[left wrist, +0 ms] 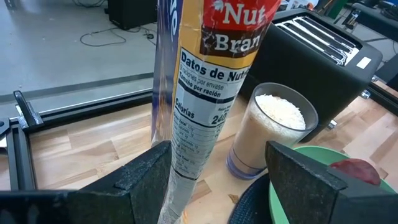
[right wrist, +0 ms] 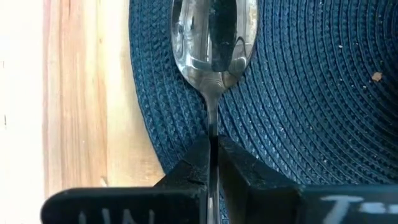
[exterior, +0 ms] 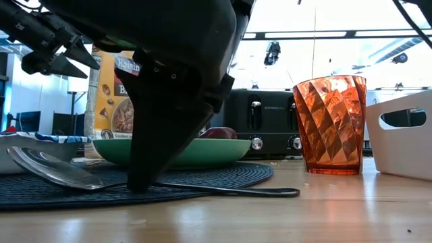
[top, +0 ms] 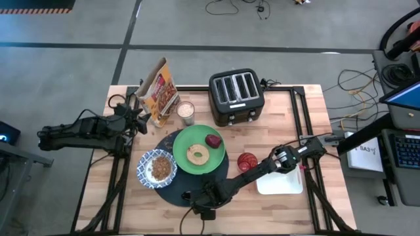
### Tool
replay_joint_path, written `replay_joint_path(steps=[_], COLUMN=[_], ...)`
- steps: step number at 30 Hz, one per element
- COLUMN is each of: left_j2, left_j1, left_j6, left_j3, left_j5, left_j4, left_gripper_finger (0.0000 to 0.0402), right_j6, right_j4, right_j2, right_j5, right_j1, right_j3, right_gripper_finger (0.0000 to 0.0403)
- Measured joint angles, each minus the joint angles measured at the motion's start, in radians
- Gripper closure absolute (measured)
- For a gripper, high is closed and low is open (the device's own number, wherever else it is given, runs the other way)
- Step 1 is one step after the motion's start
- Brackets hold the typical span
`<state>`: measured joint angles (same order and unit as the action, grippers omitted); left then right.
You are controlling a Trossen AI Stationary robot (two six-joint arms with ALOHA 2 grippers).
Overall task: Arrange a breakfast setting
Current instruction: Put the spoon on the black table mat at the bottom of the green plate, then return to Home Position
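Note:
The round dark placemat [top: 197,180] carries the green plate [top: 197,134] with the bagel [top: 197,155] and the dark red fruit [top: 212,140]. The blue-and-white bowl [top: 156,168] sits on the mat's left edge. The red cup [top: 247,162] stands to the right of the mat. The metal spoon [right wrist: 214,37] lies at the mat's near edge. My right gripper [top: 191,196] is shut on it. My left gripper [left wrist: 217,180] is open beside the cereal bag [left wrist: 199,118], one finger on either side of the bag's edge. My right gripper pinches the spoon's handle [right wrist: 212,127] between its two fingers, a little behind the spoon's bowl. The fingers [exterior: 145,169] come from above, slanting down from the table's right, and the handle runs between them. The spoon lies on the mat, its handle end [exterior: 283,192] reaching toward the wood.
A black toaster [top: 236,97] stands at the far edge. A glass with white contents [top: 186,113] stands between the cereal bag [top: 163,93] and the plate. A white bin [top: 281,182] sits right of the cup. Bare wood shows at the near left and far right.

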<state>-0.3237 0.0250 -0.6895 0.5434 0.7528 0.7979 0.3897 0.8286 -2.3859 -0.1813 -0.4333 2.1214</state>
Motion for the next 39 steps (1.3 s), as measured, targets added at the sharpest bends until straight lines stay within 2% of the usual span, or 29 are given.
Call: replay_joint_path(steps=[9,17,21,25,29,32,37,39], left_j2=[0.000,0.000,0.000,0.001,0.001,0.001,0.001,0.000], left_j1=[0.000,0.000,0.000,0.000,0.000,0.000,0.000,0.000], left_j6=[0.000,0.000,0.000,0.000,0.000,-0.001,-0.030,-0.059], left_j3=[0.000,0.000,0.000,0.000,0.000,0.000,0.000,0.000], left_j5=[0.000,0.000,0.000,0.000,0.000,0.000,-0.003,-0.015], left_j4=[0.000,-0.001,-0.001,-0.001,-0.001,-0.001,0.009,0.035], left_gripper_finger=[0.0159,0.0159,0.0159,0.0159,0.0159,0.0159,0.0159,0.0159], right_j6=[-0.056,-0.323,-0.375,-0.366,-0.317,-0.340,-0.415,-0.447], right_j4=[0.052,-0.007,-0.064,-0.093,-0.086,-0.061,0.016,0.024], right_j2=[0.000,-0.002,-0.003,-0.003,-0.004,0.001,0.076,0.127], right_j5=[-0.002,-0.003,-0.003,-0.004,-0.015,-0.032,-0.179,-0.197], right_j1=[0.020,0.055,0.068,0.072,0.075,0.075,0.070,0.073], right_j3=[0.067,0.072,0.055,0.046,0.042,0.048,0.048,0.034], right_gripper_finger=[0.0393,0.0393,0.0389,0.0362,0.0316,0.0284,0.0258,0.0256])
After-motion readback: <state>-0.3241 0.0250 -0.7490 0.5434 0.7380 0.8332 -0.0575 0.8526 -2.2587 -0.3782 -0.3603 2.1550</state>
